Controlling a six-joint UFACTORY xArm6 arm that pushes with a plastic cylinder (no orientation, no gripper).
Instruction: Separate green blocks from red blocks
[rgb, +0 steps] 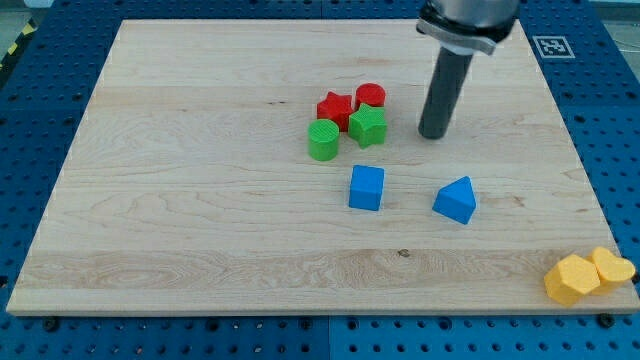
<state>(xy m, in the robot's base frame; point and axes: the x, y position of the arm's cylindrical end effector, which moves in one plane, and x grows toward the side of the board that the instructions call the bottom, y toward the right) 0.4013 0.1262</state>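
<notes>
readable text: none | numbers: none | brands: none | labels: none on any block | sign: a black-and-white square marker (552, 46) is seen on the blue perforated surface (610, 110) at the view's top right, just off the wooden board (200, 200); its pattern cannot be made out as letters or digits

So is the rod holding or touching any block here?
Nothing is held: my tip stands apart, to the view's right of the green star-shaped block.

Two red blocks (334, 107) (371, 96), two green blocks (323, 140) (367, 126), two blue blocks (366, 187) (456, 199), two yellow blocks (572, 279) (613, 268).
</notes>
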